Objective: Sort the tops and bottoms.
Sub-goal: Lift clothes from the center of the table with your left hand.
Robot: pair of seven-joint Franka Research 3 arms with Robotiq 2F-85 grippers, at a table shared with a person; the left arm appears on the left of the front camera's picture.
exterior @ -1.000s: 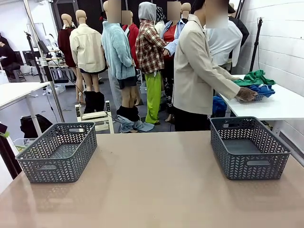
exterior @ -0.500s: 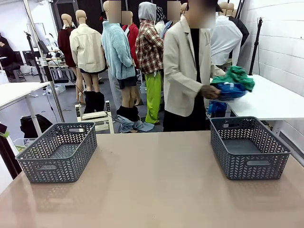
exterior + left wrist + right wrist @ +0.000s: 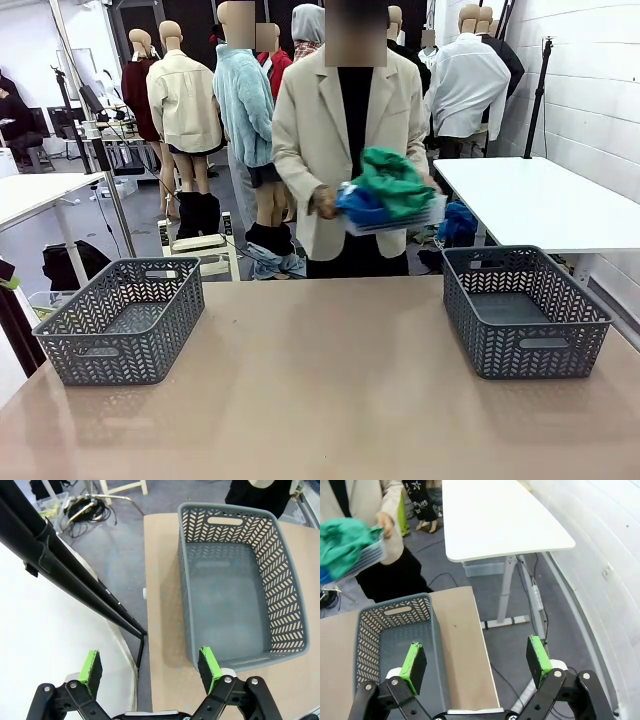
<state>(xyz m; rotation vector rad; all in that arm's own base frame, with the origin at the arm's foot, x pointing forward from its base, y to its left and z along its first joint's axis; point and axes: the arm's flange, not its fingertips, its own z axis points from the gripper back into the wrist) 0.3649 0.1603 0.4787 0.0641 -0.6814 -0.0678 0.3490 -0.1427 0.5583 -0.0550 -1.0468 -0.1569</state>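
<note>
Person [image 3: 300,140] is holding limp, light green bottoms [image 3: 392,180] and blue top [image 3: 362,207], likely needing pinches on bunched folds; both jaws gaping released.

The front view is fixed at the near edge of the table [image 3: 330,400], roughly level, facing across it toward the person [image 3: 345,150]; it takes in the left basket [image 3: 120,320] and the right basket [image 3: 525,310]. The left wrist view looks steeply down along its fingers [image 3: 91,667], close above the left basket and the table's outer edge. The right wrist view looks down past its fingers [image 3: 413,666] at the right basket, the person and the white table [image 3: 495,520]. Each wrist view shares its basket with the front view.
</note>
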